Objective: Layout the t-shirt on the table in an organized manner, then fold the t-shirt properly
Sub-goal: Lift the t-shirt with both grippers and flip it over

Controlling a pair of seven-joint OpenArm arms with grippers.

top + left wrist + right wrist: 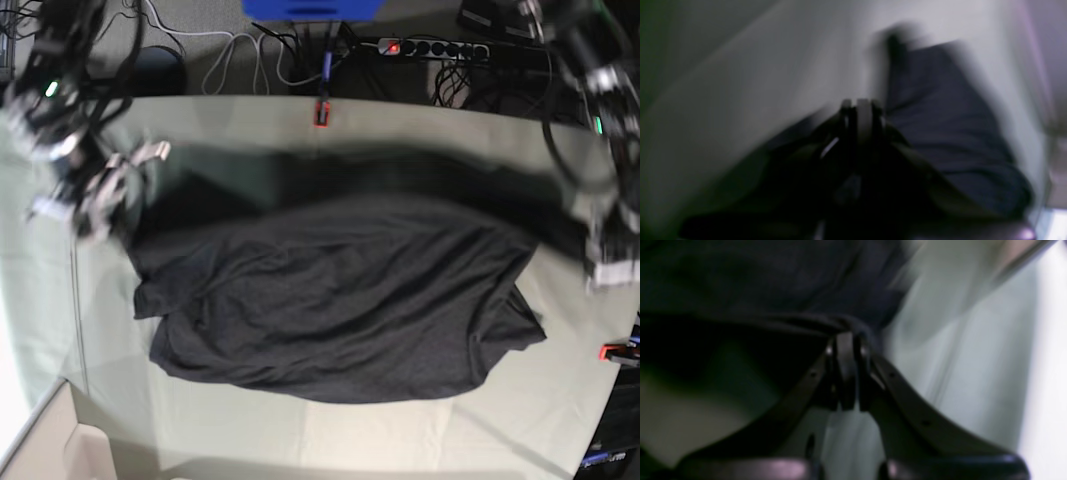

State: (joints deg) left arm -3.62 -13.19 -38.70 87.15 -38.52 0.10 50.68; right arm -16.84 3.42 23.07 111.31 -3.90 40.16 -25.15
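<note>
While both wrist views are motion-blurred, the 2 grippers show their jaws pressed together: the right gripper (847,340) pinches a gathered edge of the charcoal t-shirt (330,300), and the left gripper (860,106) sits over dark fabric, its hold unclear. The t-shirt lies spread, rumpled, mid-table (480,430).

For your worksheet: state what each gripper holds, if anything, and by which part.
Both the right gripper and left gripper are shut on the charcoal-black fabric t-shirt, each pinching an edge fold; which part is too blurred to tell.
</note>
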